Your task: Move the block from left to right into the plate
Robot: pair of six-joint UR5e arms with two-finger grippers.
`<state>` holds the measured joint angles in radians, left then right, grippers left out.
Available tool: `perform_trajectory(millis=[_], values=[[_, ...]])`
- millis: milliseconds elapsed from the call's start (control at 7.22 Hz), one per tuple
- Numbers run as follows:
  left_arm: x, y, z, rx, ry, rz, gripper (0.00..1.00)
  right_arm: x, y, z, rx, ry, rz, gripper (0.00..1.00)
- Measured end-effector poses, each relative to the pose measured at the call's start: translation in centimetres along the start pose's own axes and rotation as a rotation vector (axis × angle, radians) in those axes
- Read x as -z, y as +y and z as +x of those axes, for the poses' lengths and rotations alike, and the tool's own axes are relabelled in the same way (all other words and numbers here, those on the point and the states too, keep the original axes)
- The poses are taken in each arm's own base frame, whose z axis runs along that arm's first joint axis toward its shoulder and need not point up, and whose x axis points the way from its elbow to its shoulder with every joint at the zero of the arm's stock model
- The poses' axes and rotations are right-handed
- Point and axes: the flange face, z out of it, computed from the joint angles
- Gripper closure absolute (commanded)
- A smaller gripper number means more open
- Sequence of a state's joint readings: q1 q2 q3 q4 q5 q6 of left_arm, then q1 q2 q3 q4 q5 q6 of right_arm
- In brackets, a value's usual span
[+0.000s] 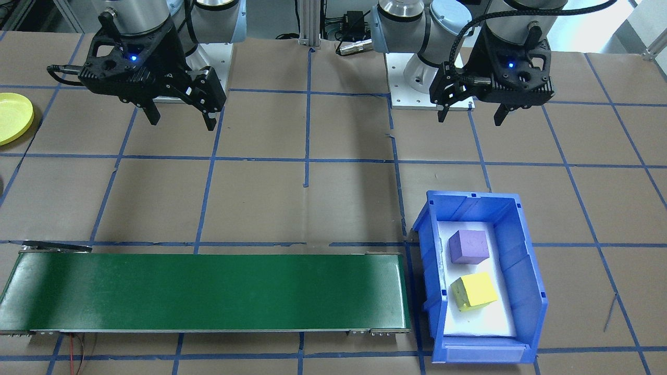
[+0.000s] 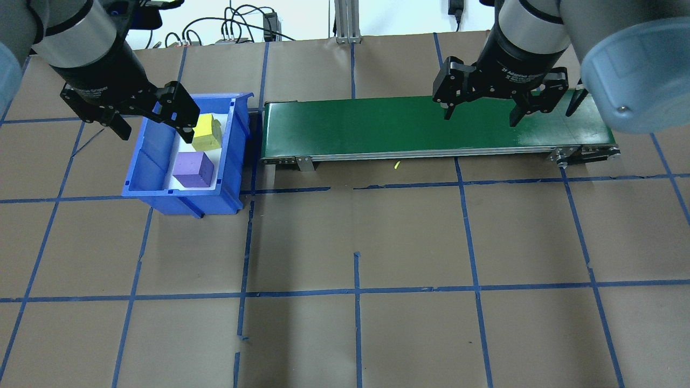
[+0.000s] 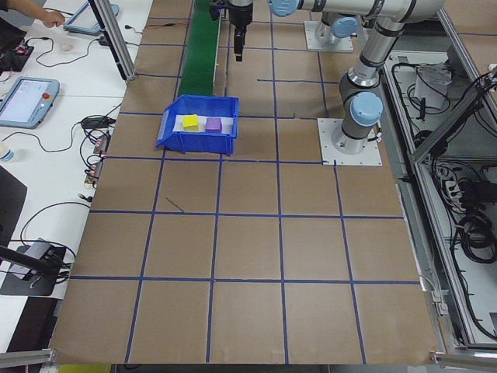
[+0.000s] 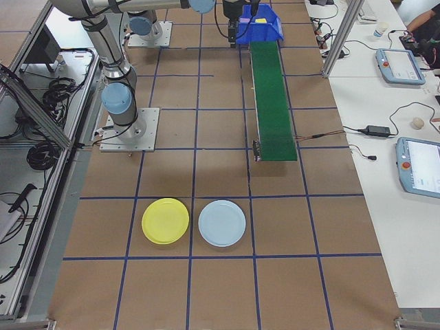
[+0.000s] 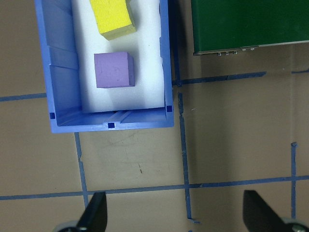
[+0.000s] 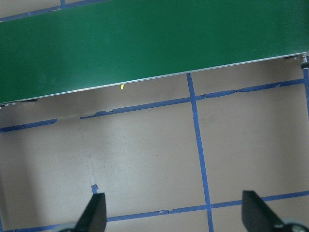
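Inside the blue bin [image 1: 526, 260], both blocks [image 1: 469, 247] lie just beyond the wide-open, empty left gripper [image 1: 473, 113], the nearer arm.

brown paper covers the counter [image 2: 409, 237], and blue tape lines [image 2: 356, 293] cut it into big squares. along the operators' side runs a white bench [image 4: 385, 130] with loose cables, a black power brick [image 4: 377, 130] and two tablets in blue-grey cases [image 4: 420, 166], [image 4: 398, 65]. over on the other end, another tablet [image 3: 27, 101] rests on white too. aluminium frame posts [image 3: 109, 35] stand at the edges, and cable bundles [image 3: 474, 225] hang behind the counter. lighting is even and bright.
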<state>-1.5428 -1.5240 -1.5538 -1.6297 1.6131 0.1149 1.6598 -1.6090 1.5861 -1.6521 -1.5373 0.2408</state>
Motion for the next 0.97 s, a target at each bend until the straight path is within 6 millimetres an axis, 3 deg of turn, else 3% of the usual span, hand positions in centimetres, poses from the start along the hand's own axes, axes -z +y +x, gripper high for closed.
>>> perform_trajectory(millis=[969], values=[[0.0,1.0,0.2,-0.017,0.006,-0.063,0.00,0.0,0.1,-0.1,0.001,-0.002,0.000,0.00]])
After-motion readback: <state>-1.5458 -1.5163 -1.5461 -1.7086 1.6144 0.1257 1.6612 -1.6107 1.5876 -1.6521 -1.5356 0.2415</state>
